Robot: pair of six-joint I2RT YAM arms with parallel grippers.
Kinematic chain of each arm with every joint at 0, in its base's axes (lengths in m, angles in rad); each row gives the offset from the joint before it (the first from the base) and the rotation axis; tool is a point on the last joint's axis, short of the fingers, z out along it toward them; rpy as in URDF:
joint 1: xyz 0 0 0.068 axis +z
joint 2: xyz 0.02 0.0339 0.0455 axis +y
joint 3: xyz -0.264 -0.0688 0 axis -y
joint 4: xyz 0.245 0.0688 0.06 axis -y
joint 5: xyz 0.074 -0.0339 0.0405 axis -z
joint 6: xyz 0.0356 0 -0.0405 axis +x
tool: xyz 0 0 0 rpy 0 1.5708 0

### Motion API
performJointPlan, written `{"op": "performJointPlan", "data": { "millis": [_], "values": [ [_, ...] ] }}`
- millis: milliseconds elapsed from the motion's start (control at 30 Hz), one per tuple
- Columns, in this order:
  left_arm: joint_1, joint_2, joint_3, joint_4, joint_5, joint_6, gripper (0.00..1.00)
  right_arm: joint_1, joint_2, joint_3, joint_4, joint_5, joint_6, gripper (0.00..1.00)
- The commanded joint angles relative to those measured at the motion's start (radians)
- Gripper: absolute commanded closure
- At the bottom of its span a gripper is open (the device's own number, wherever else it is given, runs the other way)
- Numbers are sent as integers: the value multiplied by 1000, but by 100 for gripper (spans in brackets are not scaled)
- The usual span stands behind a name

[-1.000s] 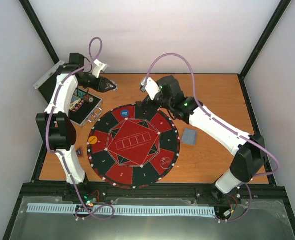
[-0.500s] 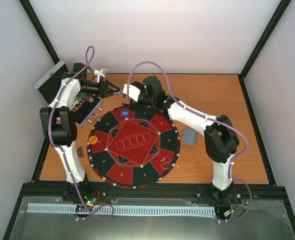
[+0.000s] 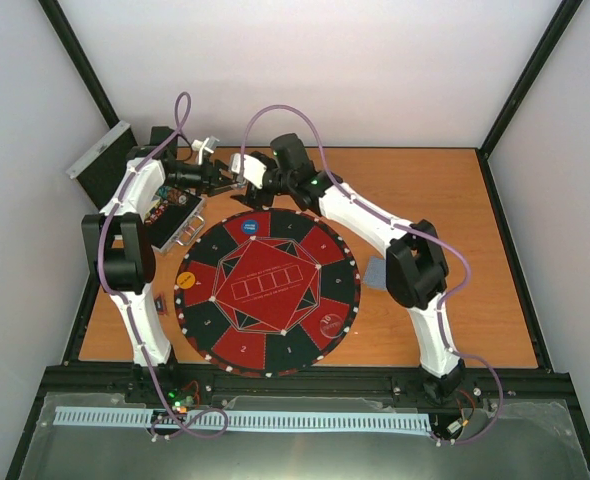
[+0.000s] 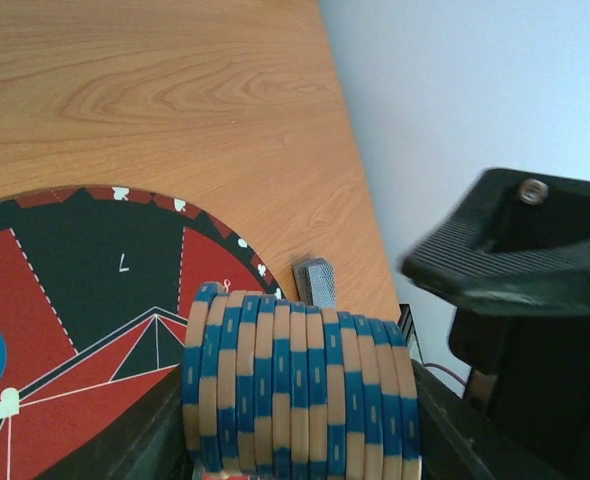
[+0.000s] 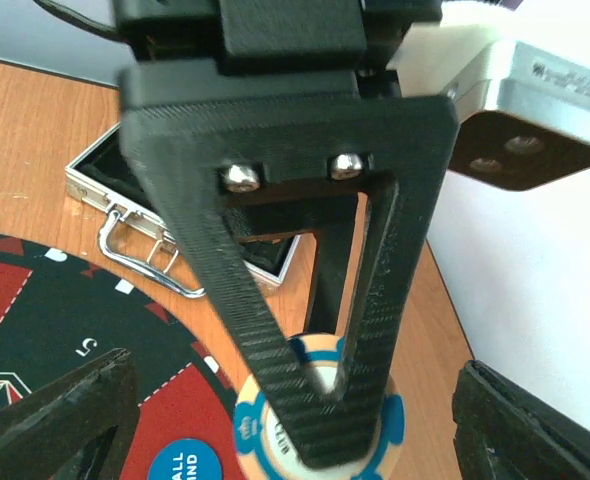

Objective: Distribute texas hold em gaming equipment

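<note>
From above, the left gripper (image 3: 222, 179) and right gripper (image 3: 243, 168) meet by the far edge of the mat (image 3: 275, 292), beside the case (image 3: 175, 225). The left wrist camera shows its jaws clamped on a stack of chips (image 4: 300, 385). The right wrist camera shows its fingers (image 5: 55, 420) spread wide either side of that stack, gripping nothing. This looks like a handover, needing the right to close before the left releases.

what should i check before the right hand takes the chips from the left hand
1. Left hand grips chip stack: ok, clamped from both ends.
2. Right hand open: ok, fingers wide.
3. Stack centred between the right hand's fingers: ok.
4. Right hand touching chips: not ok, gaps on both sides.
5. Free chip surface to grip beside the left hand's finger: ok, the chip's rim shows on both sides of the finger.
</note>
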Motion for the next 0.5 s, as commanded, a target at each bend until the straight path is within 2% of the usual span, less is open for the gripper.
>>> {"op": "performJointPlan", "data": {
  "millis": [0,67,200,467],
  "values": [
    [-8,-50,7,29,59,-7,99,-12,76,114,-116,-32,-2,15],
    [-10,-52,9,27,59,-4,99,-18,95,136,-118,-33,-3,17],
    [-10,-50,8,26,63,-3,99,-21,113,160,-129,-51,-36,31],
    [-20,-46,16,26,68,-5,99,-21,141,184,-116,-35,-84,39]
  ]
}}
